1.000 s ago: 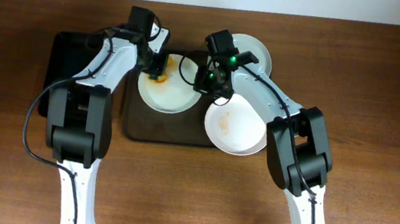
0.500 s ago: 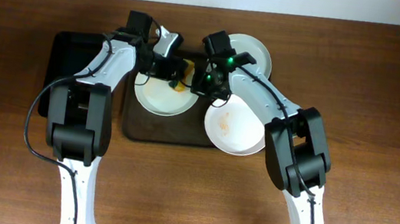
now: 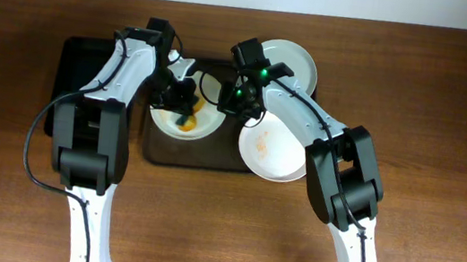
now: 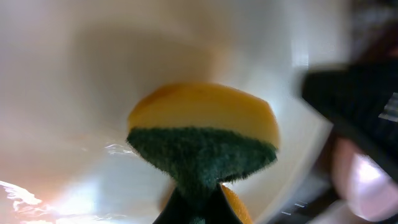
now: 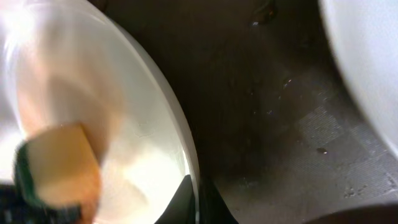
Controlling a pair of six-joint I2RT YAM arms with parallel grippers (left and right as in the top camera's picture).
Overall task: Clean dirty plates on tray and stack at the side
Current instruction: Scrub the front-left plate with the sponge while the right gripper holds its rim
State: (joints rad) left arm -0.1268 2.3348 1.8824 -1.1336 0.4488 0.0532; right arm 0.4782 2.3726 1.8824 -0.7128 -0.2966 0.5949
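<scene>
Three white plates show in the overhead view. The left plate (image 3: 202,127) lies on the dark brown tray (image 3: 212,157). My left gripper (image 3: 184,106) is shut on a yellow and green sponge (image 4: 205,134) pressed on that plate (image 4: 81,74). My right gripper (image 3: 233,104) is shut on the same plate's rim (image 5: 186,155); the sponge shows there too (image 5: 59,165). A second plate (image 3: 275,146) with an orange smear lies at the tray's right. A third plate (image 3: 295,60) sits behind the tray.
A smaller black tray (image 3: 79,65) lies left of the brown tray on the wooden table (image 3: 432,130). The two arms cross close together over the brown tray's back edge.
My left gripper has swept the sponge from the plate's back rim to the right, then down toward the plate's middle. The plate has shifted slightly. My right gripper stayed on the rim.
</scene>
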